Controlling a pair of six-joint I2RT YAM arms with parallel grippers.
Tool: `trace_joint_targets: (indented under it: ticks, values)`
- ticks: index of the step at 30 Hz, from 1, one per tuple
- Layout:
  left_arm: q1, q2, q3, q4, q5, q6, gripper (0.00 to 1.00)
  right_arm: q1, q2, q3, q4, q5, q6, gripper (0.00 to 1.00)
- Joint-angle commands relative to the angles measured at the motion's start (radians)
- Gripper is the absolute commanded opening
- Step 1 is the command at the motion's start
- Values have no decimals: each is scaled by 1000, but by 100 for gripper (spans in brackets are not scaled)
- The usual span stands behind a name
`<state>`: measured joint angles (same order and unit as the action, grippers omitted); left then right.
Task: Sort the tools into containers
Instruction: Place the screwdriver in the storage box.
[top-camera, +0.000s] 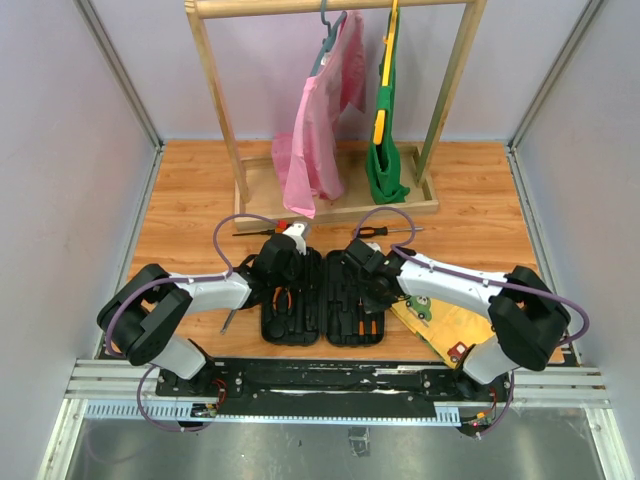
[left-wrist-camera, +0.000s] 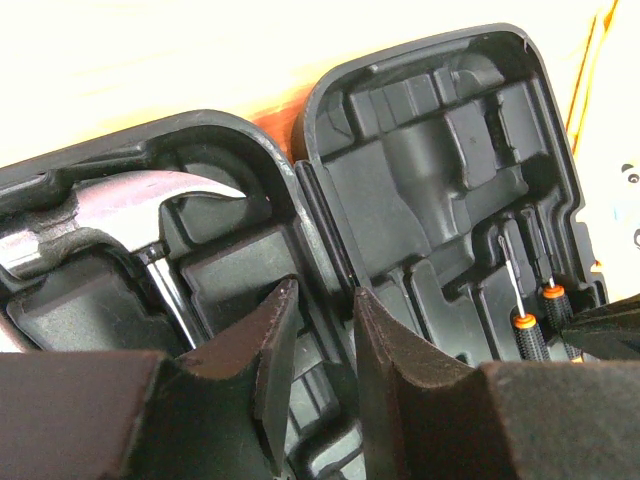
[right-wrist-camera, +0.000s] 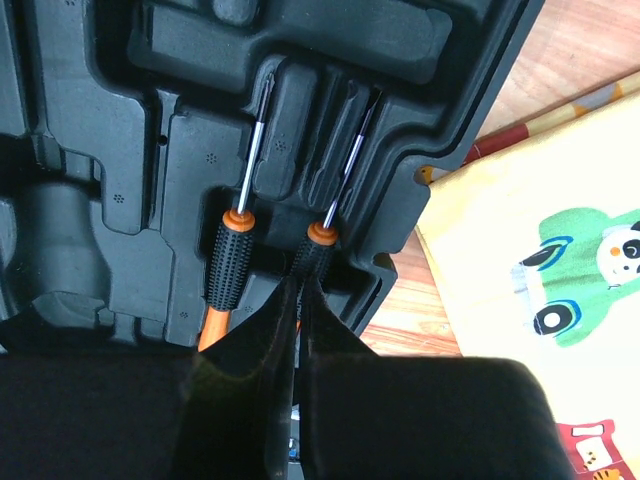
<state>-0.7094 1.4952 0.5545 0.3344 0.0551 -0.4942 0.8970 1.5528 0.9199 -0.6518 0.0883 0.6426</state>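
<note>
The black tool case lies open between the arms, its left half (top-camera: 290, 305) next to its right half (top-camera: 352, 305). A metal-headed hammer (left-wrist-camera: 130, 215) and orange-handled pliers (top-camera: 285, 297) sit in the left half. Two orange-and-black screwdrivers (right-wrist-camera: 228, 260) (right-wrist-camera: 320, 250) lie in slots of the right half. My left gripper (left-wrist-camera: 325, 295) hovers over the hinge rim, open, with nothing between its fingers. My right gripper (right-wrist-camera: 300, 288) is shut, its tips at the handle of the right-hand screwdriver. Loose screwdrivers lie on the table behind the case (top-camera: 260, 231) (top-camera: 388, 231) and left of it (top-camera: 229, 320).
A yellow cloth with cartoon vehicles lies right of the case, under the right arm. A wooden clothes rack (top-camera: 335, 195) with pink and green garments stands at the back. Grey walls close in both sides of the wooden table (top-camera: 190, 200).
</note>
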Motion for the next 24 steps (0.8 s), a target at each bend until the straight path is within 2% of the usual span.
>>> trace_joint_targets:
  ticks: [1,6,12,18,21,24]
  values:
    - [-2,31,6,-41,-52,28,32,31,66,-114,14,-7,21,3]
    - [-2,25,5,-42,-49,28,32,31,-107,-39,36,42,-61,11]
    - [-2,14,5,-44,-50,32,32,30,-258,63,90,124,-144,31]
    - [-2,-41,-18,-37,-54,43,33,25,-353,63,142,328,-90,51]
    - [-2,-53,-21,-37,-57,48,34,2,-384,15,205,395,-45,55]
    - [-3,-58,-20,-36,-49,50,34,-47,-393,-32,282,376,-12,56]
